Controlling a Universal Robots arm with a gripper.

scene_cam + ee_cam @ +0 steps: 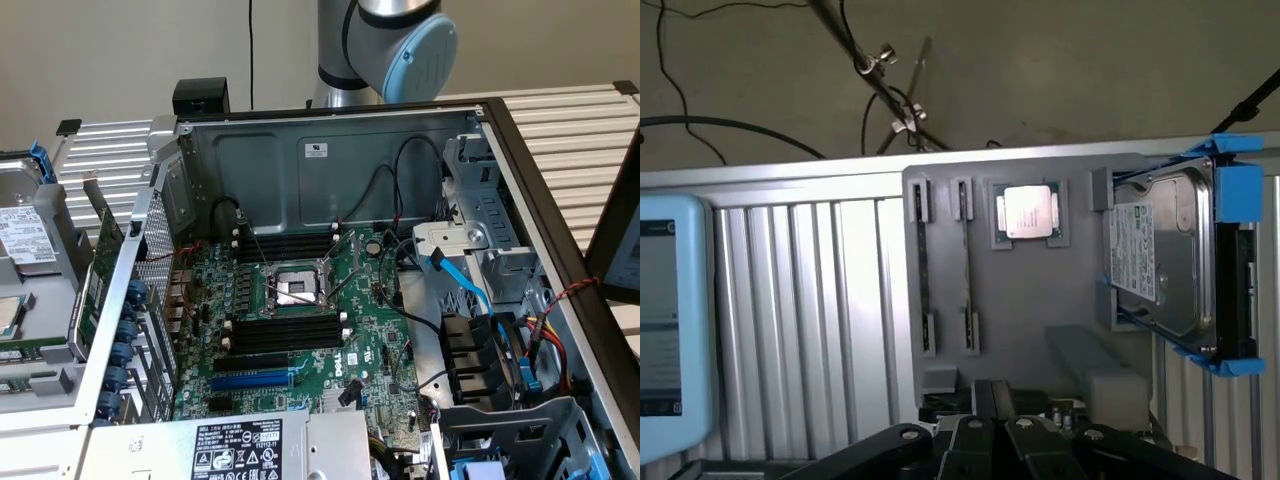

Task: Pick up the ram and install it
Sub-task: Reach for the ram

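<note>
Two thin ram sticks stand on edge in clips on a grey holder tray (1030,300): one ram stick (968,265) and a darker one (923,262) beside it. My gripper (991,392) is shut with its black fingers pressed together and nothing between them. It hangs at the tray's near edge, short of the sticks. In the exterior view the open computer case (330,150) lies on the table, with the motherboard (300,320) and its black empty memory slots (280,335) exposed. The arm's grey and blue joint (395,45) rises behind the case.
The tray also holds a processor chip (1028,212) and a hard drive in a blue caddy (1170,260). A green expansion card (98,285) stands at the case's side on the exterior view's left. Cables, a blue SATA lead (465,285) and drive bays fill the case's other side.
</note>
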